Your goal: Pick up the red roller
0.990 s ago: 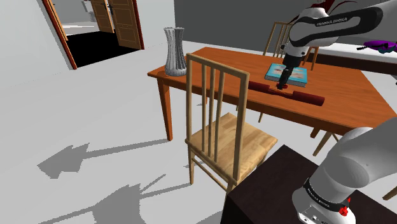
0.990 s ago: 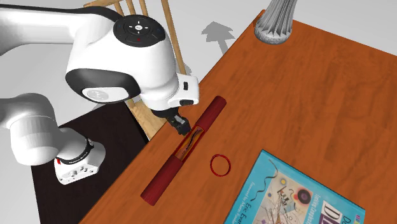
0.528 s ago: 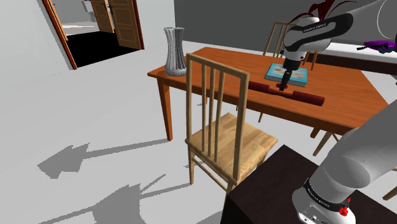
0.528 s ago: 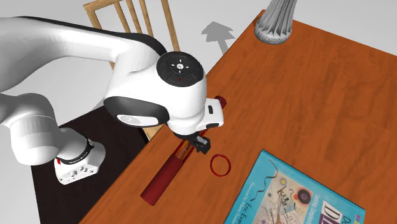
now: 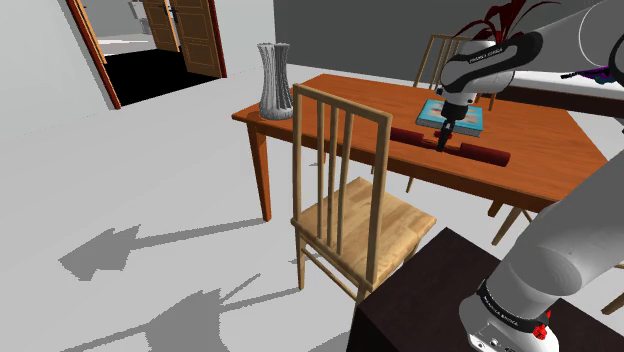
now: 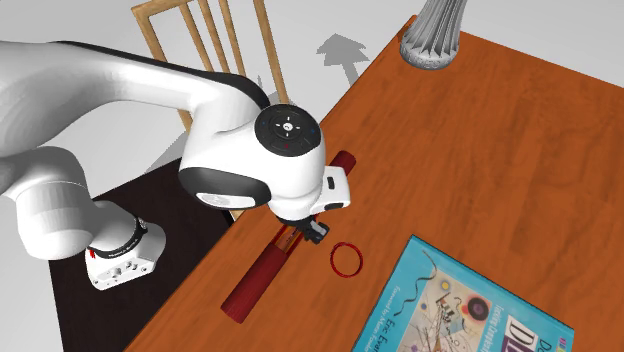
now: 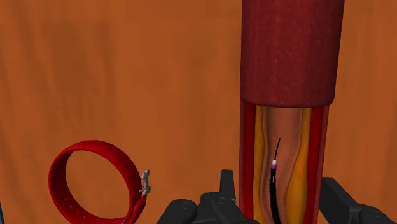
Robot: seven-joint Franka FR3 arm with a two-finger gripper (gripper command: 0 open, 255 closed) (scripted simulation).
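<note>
Looking along the wrist view, I see the jaws narrowed onto the red roller [image 7: 289, 57]. One black finger [image 7: 228, 184] sits against each side of its streaked orange middle section, and a dark red end sleeve lies just past them. The roller lies flat on the brown table [image 6: 480, 130], close to the edge that faces the stand [image 5: 420, 300] and running along it. The white arm [image 6: 100, 80] reaches over that edge and comes down on the roller from above.

Just beside the jaws a thin red ring [image 7: 95, 184] lies flat on the table, apart from the roller. It sits between the roller and a blue book [image 6: 470, 310], which also lies flat and touches neither.

Farther out, a ribbed grey vase [image 5: 274, 80] stands upright at the table's corner, well apart from the roller. A pale wooden chair [image 5: 350, 215] stands on the floor in front of the table. Beyond it, at the shoulder view's upper left, an open doorway shows a black area [image 5: 150, 70].
</note>
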